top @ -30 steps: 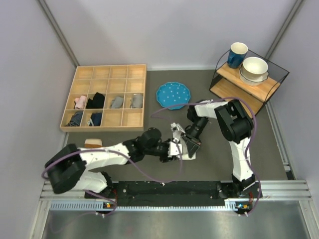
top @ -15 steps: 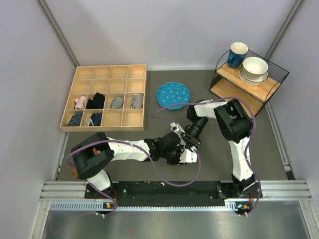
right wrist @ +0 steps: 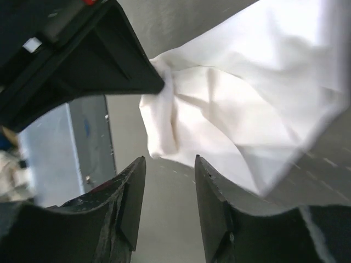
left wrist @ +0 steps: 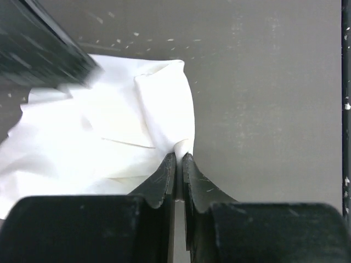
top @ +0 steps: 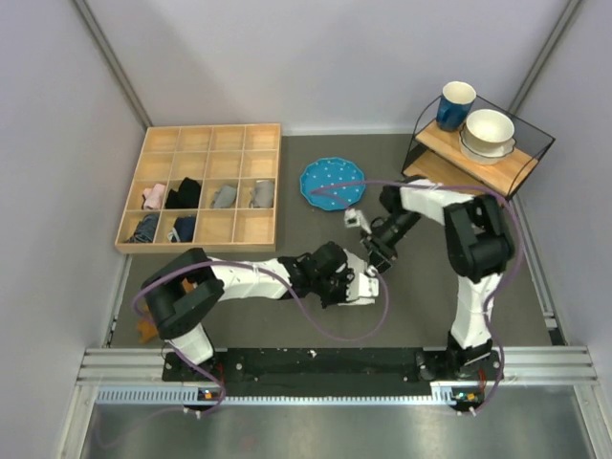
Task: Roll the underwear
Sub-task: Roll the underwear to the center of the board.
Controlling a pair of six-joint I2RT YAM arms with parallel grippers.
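Note:
The underwear [left wrist: 109,131] is a crumpled white cloth lying on the dark grey mat at the table's middle [top: 364,289]. My left gripper [left wrist: 179,157] is shut on a pinched fold at the cloth's edge; from above it sits over the cloth [top: 350,280]. My right gripper [right wrist: 170,160] stands open with nothing between its fingers. Its tips hang just short of the underwear [right wrist: 247,104], a little behind it in the top view [top: 375,256]. The left gripper's dark body [right wrist: 82,55] shows in the right wrist view, touching the cloth. No waistband lettering is visible.
A wooden compartment tray [top: 212,126] with small cloth bundles stands at the back left. A blue dotted plate [top: 332,182] lies behind the grippers. A wire shelf [top: 449,177] at the back right carries a blue mug [top: 455,105] and white bowls [top: 489,132].
My left gripper has come down and shut on the underwear's edge. My right gripper has opened, let go of the cloth and drawn back a little.

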